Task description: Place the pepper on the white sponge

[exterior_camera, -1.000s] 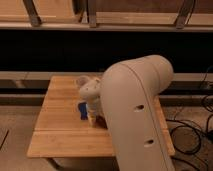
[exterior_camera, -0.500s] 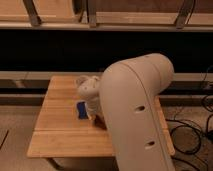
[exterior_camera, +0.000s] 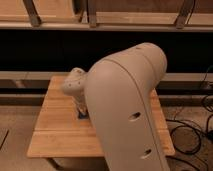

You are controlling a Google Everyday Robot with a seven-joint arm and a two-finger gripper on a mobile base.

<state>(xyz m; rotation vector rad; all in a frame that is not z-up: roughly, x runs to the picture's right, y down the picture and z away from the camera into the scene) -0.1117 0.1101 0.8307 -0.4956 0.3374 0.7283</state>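
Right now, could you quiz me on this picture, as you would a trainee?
1. True or false: the gripper is down over the middle of the wooden table.
2. What hides much of the table? A) the robot's arm B) a curtain C) a person
3. Fill in: the small patch showing under the gripper is coloured ____.

Key: 1 true; 2 A; 3 blue.

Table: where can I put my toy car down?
The table is bare on the left, from its edge to the gripper, and at the front-left corner. The middle is crowded: the gripper hangs over a blue thing. The arm hides the right side.
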